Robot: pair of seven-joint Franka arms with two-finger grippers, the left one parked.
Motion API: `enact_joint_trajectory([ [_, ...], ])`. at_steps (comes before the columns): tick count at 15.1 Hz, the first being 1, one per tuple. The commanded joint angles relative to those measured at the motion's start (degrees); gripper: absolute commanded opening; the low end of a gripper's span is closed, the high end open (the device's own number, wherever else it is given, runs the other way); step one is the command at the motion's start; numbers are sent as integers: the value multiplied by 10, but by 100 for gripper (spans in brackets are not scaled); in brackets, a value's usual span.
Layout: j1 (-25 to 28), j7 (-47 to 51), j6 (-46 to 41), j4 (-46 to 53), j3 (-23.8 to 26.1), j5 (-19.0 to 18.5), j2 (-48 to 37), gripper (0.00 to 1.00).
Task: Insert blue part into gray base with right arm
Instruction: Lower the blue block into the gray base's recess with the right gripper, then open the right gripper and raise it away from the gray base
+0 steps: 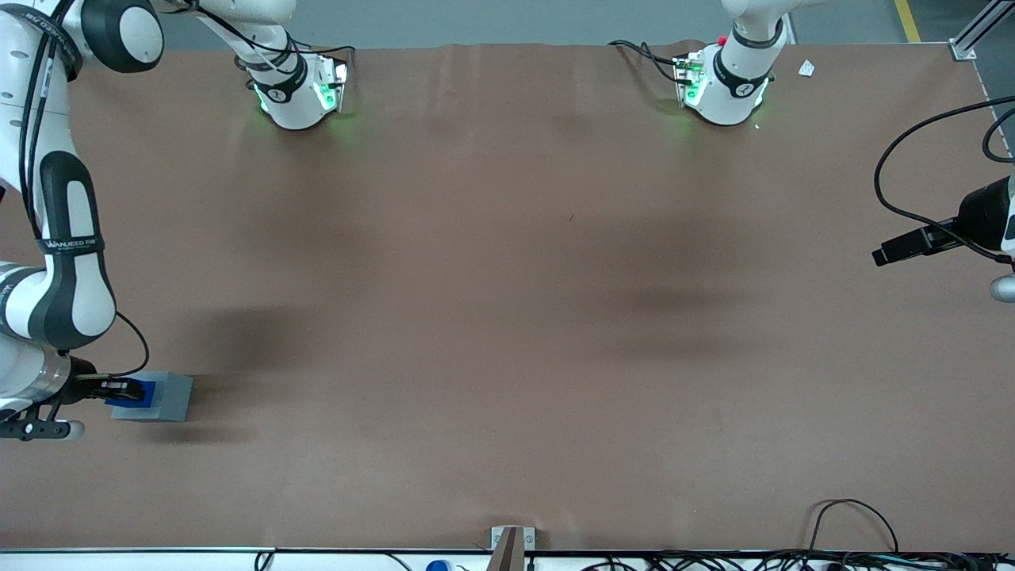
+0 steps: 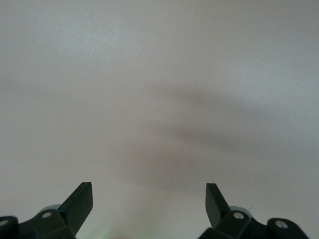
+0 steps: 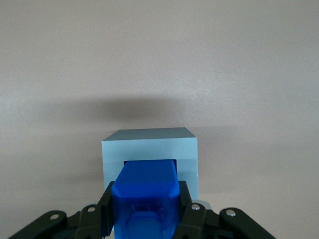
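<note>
Front view showed the surface [image 1: 507, 317], brown, with the right arm [image 1: 55, 262] low at the working arm's end. Gray base [image 3: 149, 149] sat on it, tool [image 3: 144, 211] pinching the blue part [image 3: 145, 191], tip at the hole. Risk: a slight tilt or offset could jam the part on the rim or shove the base.

Getting even, diffuse overhead light on the tabletop [image 1: 507, 317]; soft smudgy shadows under both arms. Seeing green LED glow around arm bases. Casting a soft-edged shadow at gray base [image 3: 149, 142]. Going slightly soft on blue part [image 3: 145, 199] between claw [image 3: 145, 211] fingers.
</note>
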Motion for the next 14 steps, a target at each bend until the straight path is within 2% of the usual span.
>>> enact_joint_trajectory([
  [1, -8, 2, 10, -1, 5, 8, 5, 100],
  [5, 6, 1, -13, 0, 5, 1, -30, 100],
  [10, 33, 6, -121, -3, 5, 0, -131, 100],
  [14, 71, 68, -222, -55, 5, 4, -263, 100],
])
